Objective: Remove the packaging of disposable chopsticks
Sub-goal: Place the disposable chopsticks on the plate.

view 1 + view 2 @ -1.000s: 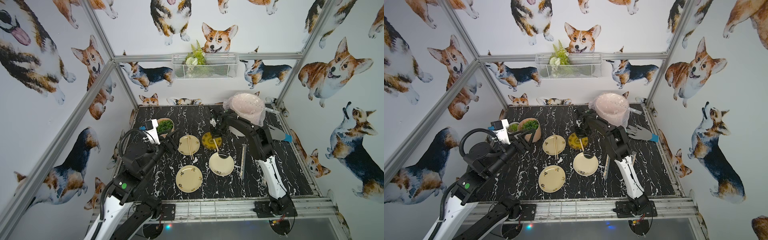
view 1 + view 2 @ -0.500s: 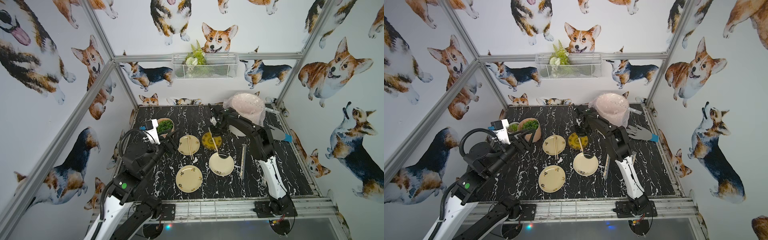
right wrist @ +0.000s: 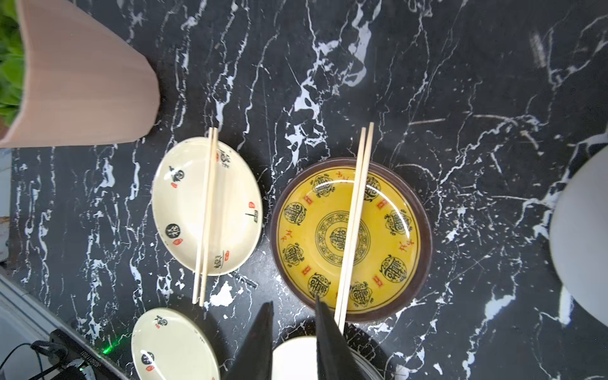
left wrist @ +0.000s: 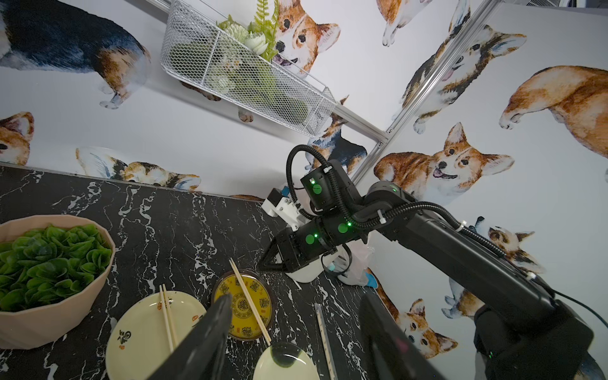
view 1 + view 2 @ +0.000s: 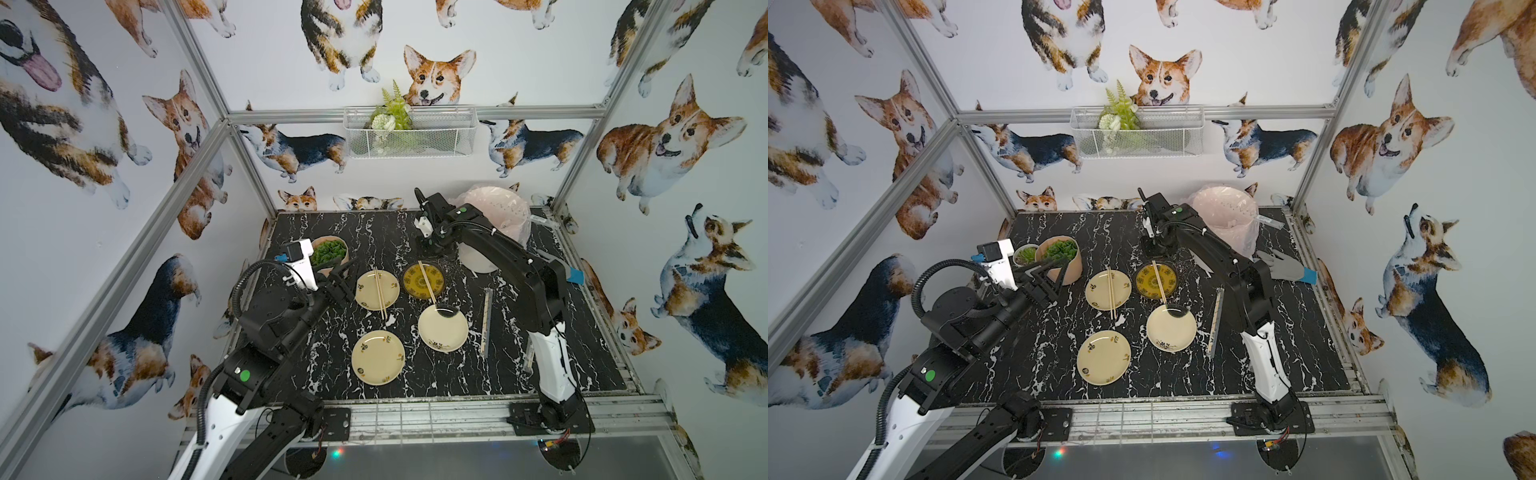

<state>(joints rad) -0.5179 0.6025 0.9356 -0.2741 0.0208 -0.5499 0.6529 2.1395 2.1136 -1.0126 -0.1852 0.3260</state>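
One bare pair of chopsticks (image 5: 379,293) lies across a cream plate (image 5: 365,291). Another pair (image 3: 353,223) lies across the yellow plate (image 3: 388,263). A clear packaging sleeve (image 5: 486,322) with pale sticks inside lies on the table right of the plates. My right gripper (image 3: 293,301) hangs above the yellow plate's near rim. Its jaws are slightly apart with nothing between them, and the chopsticks lie just beside one finger. My left gripper (image 4: 296,302) hovers left of the cream plate (image 5: 340,282), open wide and empty.
Two bare cream plates (image 5: 378,357) (image 5: 442,328) sit toward the front. A planter of green leaves (image 5: 330,253) stands at the left, close to the left gripper. A lined pink bin (image 5: 496,208) stands back right, with a grey glove (image 5: 1283,268) beside it.
My right gripper has lifted and drawn back from the yellow plate, its jaws parting a little. The chopsticks stay on that plate. The left arm has not moved.
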